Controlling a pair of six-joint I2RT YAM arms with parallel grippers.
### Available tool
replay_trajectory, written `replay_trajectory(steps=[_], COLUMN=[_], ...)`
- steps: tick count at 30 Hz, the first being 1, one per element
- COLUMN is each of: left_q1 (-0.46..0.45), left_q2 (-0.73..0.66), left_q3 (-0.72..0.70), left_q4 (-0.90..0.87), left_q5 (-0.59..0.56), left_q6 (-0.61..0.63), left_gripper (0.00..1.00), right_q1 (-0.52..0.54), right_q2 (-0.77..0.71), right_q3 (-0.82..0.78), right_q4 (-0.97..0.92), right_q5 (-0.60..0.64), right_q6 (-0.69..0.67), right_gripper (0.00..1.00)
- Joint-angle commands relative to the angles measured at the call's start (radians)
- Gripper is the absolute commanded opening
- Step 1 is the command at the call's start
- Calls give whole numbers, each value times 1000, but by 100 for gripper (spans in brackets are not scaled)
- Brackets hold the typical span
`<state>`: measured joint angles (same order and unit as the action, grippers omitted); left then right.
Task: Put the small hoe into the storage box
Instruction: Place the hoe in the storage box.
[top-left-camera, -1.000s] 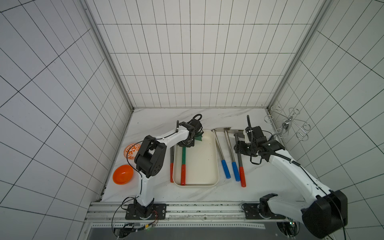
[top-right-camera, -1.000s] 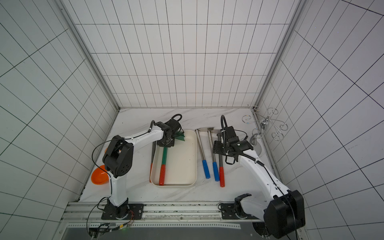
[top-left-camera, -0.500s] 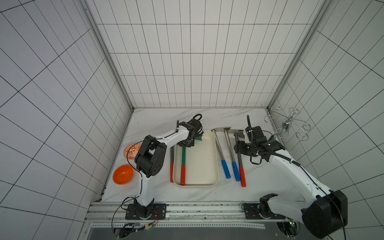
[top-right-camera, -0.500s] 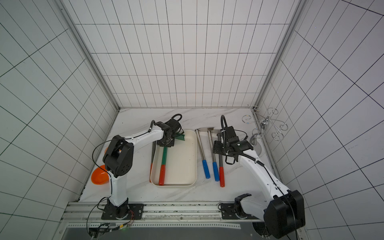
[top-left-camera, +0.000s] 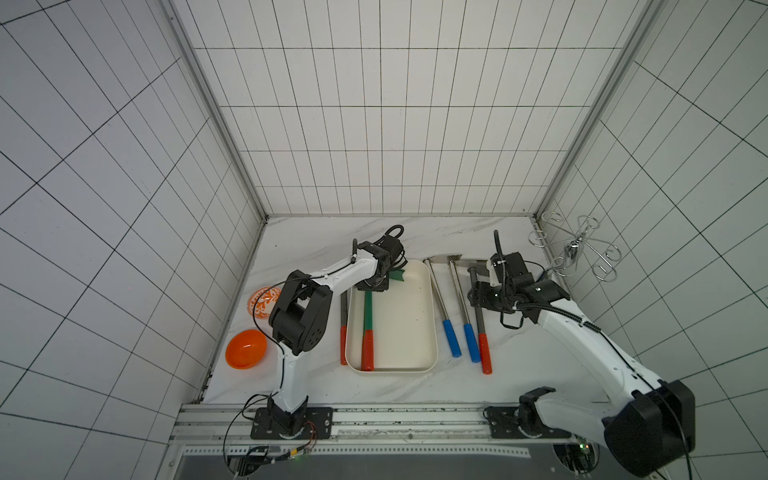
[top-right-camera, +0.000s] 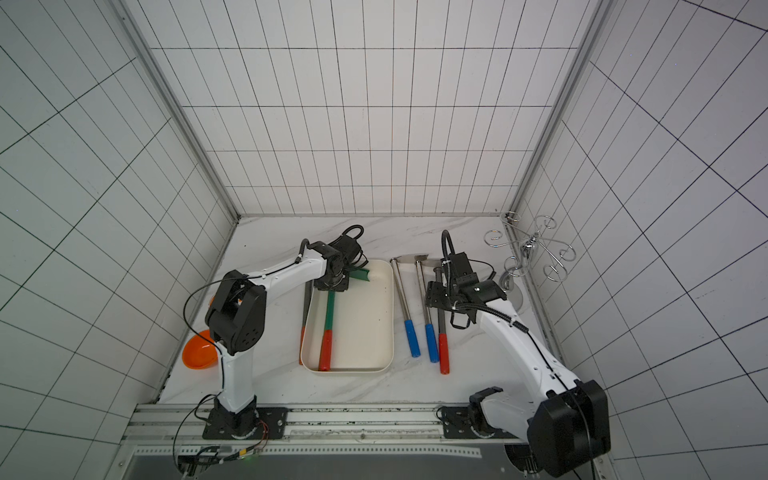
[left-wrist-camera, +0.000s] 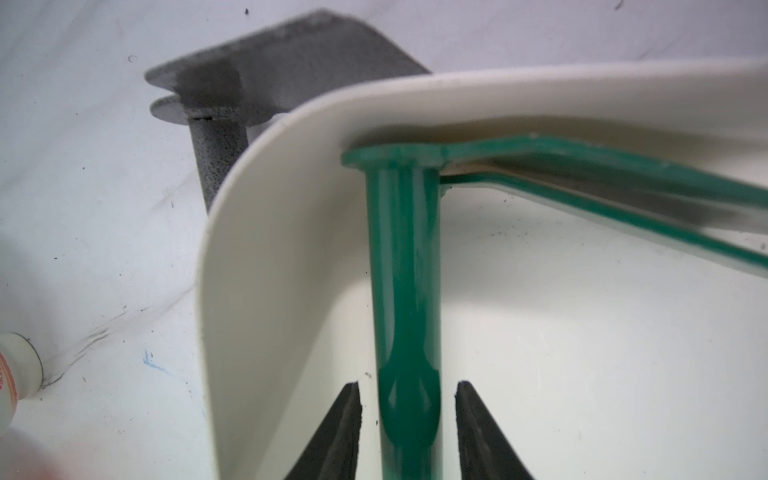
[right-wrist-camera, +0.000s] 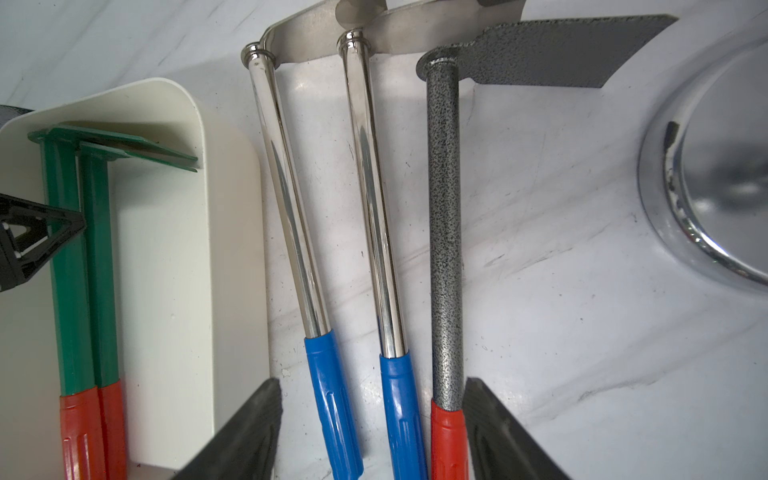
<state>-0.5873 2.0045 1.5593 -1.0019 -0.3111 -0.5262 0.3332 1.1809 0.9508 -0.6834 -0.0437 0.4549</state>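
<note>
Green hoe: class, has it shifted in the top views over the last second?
No. The green hoe lies where it was, along the storage box wall, its red grip in the same corner.

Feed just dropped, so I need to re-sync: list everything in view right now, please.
storage box: one, cream, centre.
green hoes: two, red grips, apparently stacked inside box.
grey hoes: two, red grips, one left of box, one rightmost.
chrome hoes: two, blue grips, right of box.
bowl: one, orange, far left.
dish: one, orange-patterned, beyond bowl.
hook stand: one, chrome, far right corner.
left gripper: jaws open astride green shaft.
right gripper: jaws open above right-hand hoes.
</note>
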Motion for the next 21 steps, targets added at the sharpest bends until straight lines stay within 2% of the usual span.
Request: replay_trajectory(steps=[1, 12, 21], left_q1=[4, 5, 4], left_q2=[23, 17, 33], left_q3=[16, -11, -31], left_q4=[17, 1, -16], left_q5=[-19, -33, -56], left_q6=[-2, 25, 53], left_gripper=[41, 42, 32], right_q1=[-10, -10, -10], right_q2=[0, 0, 0], right_q3=[-44, -47, -48], right_q4=[-2, -2, -1], right_q5=[-5, -8, -12], right_q6=[-1, 2, 3], right_gripper=[70, 70, 70])
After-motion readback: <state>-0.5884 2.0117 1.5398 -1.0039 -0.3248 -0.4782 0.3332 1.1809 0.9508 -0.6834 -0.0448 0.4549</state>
